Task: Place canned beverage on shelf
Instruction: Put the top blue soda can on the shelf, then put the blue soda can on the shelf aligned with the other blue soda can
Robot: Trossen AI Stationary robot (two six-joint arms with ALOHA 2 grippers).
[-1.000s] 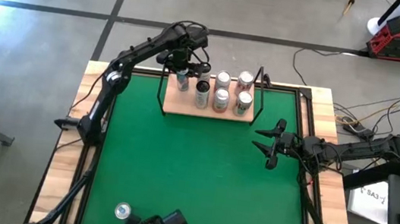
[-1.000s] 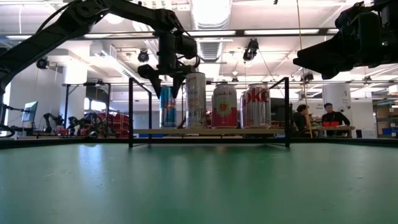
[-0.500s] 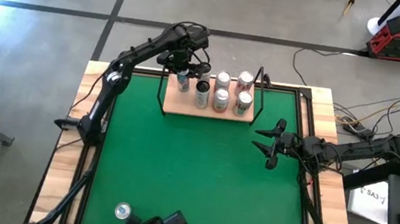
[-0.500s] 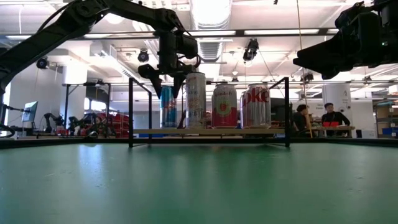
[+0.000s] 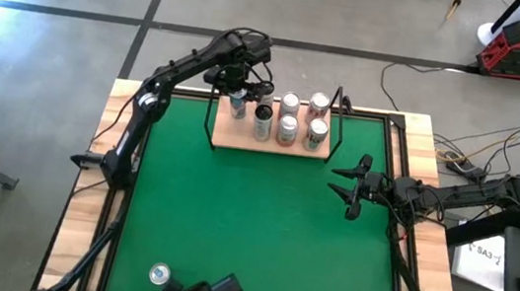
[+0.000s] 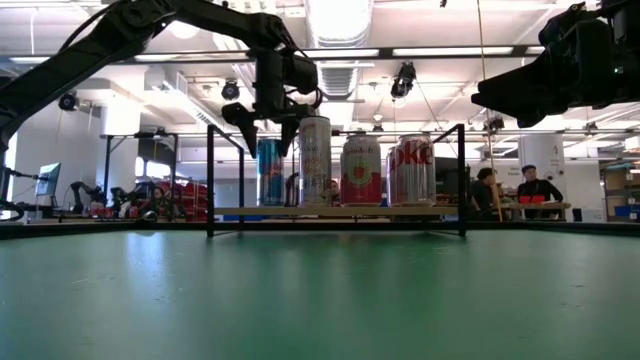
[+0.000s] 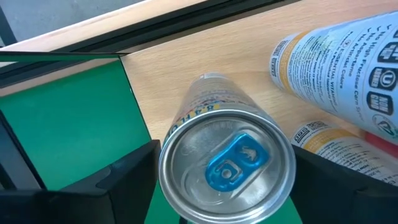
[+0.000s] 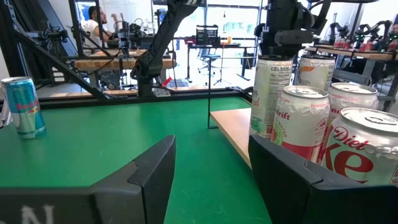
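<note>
- The left gripper [image 6: 268, 125] hangs over the far left corner of the shelf [image 5: 241, 141], with a slim blue can [image 6: 269, 172] standing upright on the board below it.
- In the left wrist view that can's lid [image 7: 227, 165] sits between the two fingers [image 7: 127, 171], which stand apart on either side; no clear contact with the can wall shows, so the step in hand reads as the release, with the can already down on the wood.
- The next move likely calls for a straight lift, fingers kept wide until they are above the lid.
- The tall white can [image 6: 315, 160] stands just beside the blue one, on the side away from the post; a sideways drift there could knock it.
- The black corner post [image 6: 210, 180] rises near the other side, so the gap around the blue can is narrow both ways.
- Several more cans fill the rest of the board, among them a red-and-white can [image 6: 361, 170] and a Diet Coke [image 6: 409, 170].
- Above the shelf there is open air, the safest way out.
- The green mat [image 5: 250, 224] in front of the shelf gives wide open room.
- Another can [image 5: 159, 273] stands alone at the near left edge of the mat, well apart from the shelf.
- The right gripper [image 5: 349, 188] waits over the right side of the mat, fingers spread, holding nothing.
</note>
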